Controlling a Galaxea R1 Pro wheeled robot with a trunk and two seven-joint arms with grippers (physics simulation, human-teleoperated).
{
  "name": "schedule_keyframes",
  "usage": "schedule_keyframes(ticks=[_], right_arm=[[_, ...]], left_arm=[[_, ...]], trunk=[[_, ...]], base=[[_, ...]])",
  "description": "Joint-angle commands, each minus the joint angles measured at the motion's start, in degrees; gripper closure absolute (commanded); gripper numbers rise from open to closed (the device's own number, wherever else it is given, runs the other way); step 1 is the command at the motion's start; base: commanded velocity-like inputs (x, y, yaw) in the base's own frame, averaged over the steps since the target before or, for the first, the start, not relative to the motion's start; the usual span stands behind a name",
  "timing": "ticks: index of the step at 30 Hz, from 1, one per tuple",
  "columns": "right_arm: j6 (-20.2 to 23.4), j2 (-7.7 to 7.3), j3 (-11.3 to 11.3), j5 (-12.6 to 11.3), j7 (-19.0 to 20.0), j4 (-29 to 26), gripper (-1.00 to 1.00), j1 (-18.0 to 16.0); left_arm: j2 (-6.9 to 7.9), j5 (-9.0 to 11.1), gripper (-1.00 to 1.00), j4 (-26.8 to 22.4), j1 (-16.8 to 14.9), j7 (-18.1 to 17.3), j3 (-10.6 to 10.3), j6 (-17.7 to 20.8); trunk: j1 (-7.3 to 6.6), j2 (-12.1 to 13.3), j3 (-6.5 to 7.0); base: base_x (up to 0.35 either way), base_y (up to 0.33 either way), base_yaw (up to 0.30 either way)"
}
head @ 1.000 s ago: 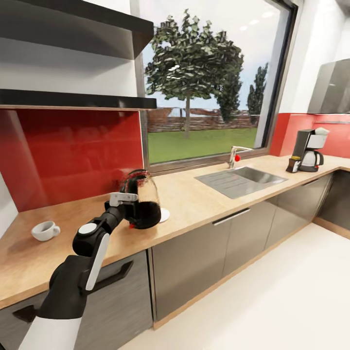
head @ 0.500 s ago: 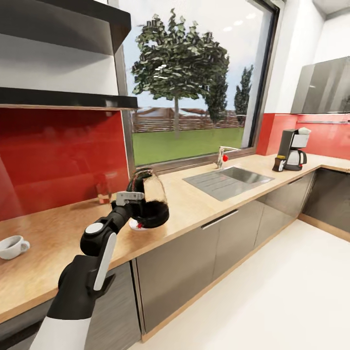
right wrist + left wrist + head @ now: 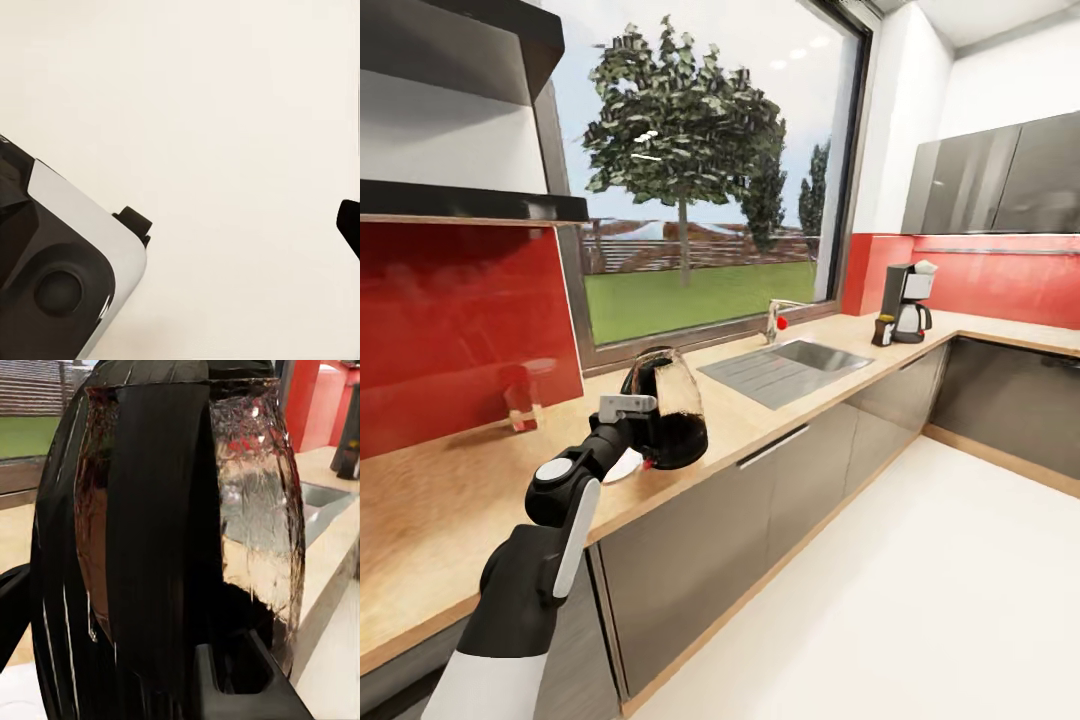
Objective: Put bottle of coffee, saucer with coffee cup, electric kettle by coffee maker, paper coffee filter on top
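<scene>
**Kettle in transit, station partly built**

Left pincer (image 3: 632, 415) is clamped on the electric kettle (image 3: 665, 410) at its black handle, holding it above the surface (image 3: 780, 410), over the saucer (image 3: 622, 467). Kettle stands upright, long axis vertical, handle toward the arm. Right pincer: cannot tell its state.

Far along the surface, the coffee maker (image 3: 908, 302) carries the paper coffee filter (image 3: 924, 268); the bottle of coffee (image 3: 883, 331) sits just beside it. Judged done: maker, bottle, filter. Left: kettle, saucer, cup.

Electric kettle (image 3: 665, 410) left of sink (image 3: 785, 365); coffee maker (image 3: 908, 302) far right.
</scene>
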Motion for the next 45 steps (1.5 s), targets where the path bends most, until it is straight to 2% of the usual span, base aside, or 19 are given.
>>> schedule_keyframes(ticks=[1, 6, 27, 45], right_arm=[[-0.1, -0.01, -0.5, 0.1, 0.4, 0.0, -1.00, 0.0], [-0.1, -0.01, -0.5, 0.1, 0.4, 0.0, -1.00, 0.0], [-0.1, -0.01, -0.5, 0.1, 0.4, 0.0, -1.00, 0.0], [-0.1, -0.01, -0.5, 0.1, 0.4, 0.0, -1.00, 0.0]], left_arm=[[-0.02, 0.2, 1.00, -0.1, 0.0, -0.2, 0.1, 0.3], [-0.02, 0.2, 1.00, -0.1, 0.0, -0.2, 0.1, 0.4], [-0.02, 0.1, 1.00, 0.1, 0.0, -0.2, 0.1, 0.4], [-0.02, 0.1, 1.00, 0.1, 0.0, -0.1, 0.1, 0.4]], trunk=[[0.00, 0.0, -0.07], [0.00, 0.0, -0.07], [0.00, 0.0, -0.07], [0.00, 0.0, -0.07]], base=[[0.104, -0.065, -0.265], [0.203, -0.142, -0.153], [0.255, -0.183, -0.015], [0.257, -0.192, -0.152]])
